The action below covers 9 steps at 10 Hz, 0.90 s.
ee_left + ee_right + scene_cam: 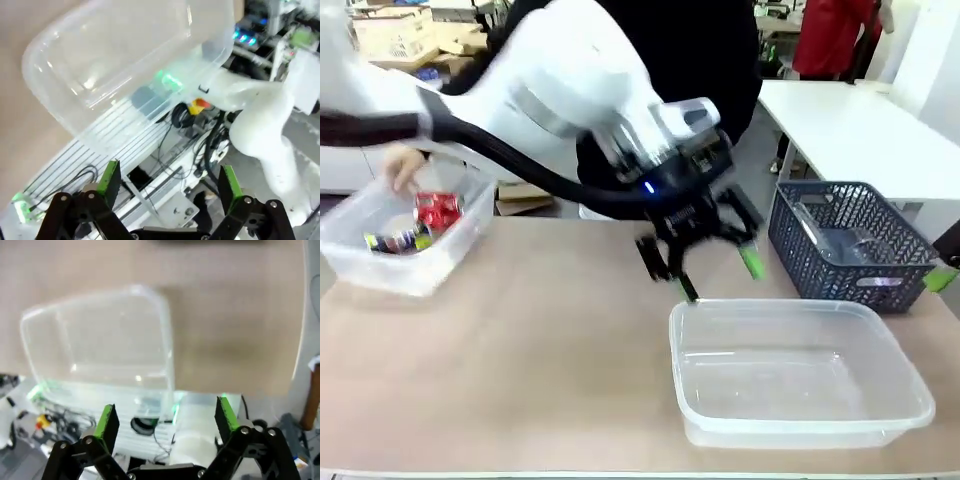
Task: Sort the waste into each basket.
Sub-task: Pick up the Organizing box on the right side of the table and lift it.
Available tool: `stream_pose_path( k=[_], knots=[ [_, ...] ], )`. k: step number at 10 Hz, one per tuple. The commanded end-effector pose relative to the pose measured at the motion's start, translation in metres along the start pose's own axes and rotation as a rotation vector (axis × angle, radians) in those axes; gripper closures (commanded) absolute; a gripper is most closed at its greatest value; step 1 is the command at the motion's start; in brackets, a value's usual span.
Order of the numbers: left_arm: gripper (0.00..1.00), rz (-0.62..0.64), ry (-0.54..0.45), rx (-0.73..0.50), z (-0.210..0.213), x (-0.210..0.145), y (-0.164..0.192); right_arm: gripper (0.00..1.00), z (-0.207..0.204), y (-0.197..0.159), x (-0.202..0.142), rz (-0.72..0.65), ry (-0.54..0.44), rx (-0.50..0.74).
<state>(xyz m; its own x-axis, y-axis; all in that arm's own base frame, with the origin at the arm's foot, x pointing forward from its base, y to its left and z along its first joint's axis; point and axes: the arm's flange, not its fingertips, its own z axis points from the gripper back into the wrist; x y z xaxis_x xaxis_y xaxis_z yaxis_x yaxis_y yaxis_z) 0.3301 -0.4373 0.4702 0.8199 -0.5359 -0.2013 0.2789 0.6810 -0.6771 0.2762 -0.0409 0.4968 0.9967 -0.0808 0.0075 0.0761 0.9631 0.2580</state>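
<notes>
Tan tabletop (550,340) lies bare between two clear tubs. Left gripper (720,276), jaws spread wide, hangs by the near-right tub (800,430)'s far rim, with the lattice basket (820,260) just right of it. Right gripper (166,412) is likewise splayed. Red can (438,211) and blue-and-yellow can (395,241) lie in the far-left tub (395,272), under a person's hand (405,165).

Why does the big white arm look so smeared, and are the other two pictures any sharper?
Front view: the left arm and left gripper are smeared by motion blur; the clear tub is fairly crisp. Left wrist view: somewhat blurred, with bright glints on the tub's wall. Right wrist view: hazy all over, the right gripper clearer.
</notes>
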Motion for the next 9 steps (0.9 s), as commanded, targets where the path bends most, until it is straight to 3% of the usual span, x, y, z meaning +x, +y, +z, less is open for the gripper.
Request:
stream_pose_path(
  k=[1,5,6,7,9],
  knots=[
    [0.00,0.005,-0.063,-0.042,0.029,-0.007,0.012,0.00,0.001,0.017,-0.014,0.047,0.045,0.003],
    [0.00,0.016,-0.042,-0.017,0.021,0.005,0.007,0.00,-0.001,0.010,-0.007,0.034,0.032,0.002],
    [0.00,0.192,-0.144,0.116,0.022,0.000,0.020,0.00,-0.014,0.029,0.006,0.061,0.001,-0.087],
    [0.00,0.197,-0.092,0.155,-0.002,-0.017,0.022,0.00,-0.033,0.030,0.011,0.092,-0.008,-0.088],
    [0.00,0.226,-0.088,0.318,-0.053,-0.051,0.023,0.00,-0.069,0.034,0.015,0.119,0.028,-0.053]
  ],
)
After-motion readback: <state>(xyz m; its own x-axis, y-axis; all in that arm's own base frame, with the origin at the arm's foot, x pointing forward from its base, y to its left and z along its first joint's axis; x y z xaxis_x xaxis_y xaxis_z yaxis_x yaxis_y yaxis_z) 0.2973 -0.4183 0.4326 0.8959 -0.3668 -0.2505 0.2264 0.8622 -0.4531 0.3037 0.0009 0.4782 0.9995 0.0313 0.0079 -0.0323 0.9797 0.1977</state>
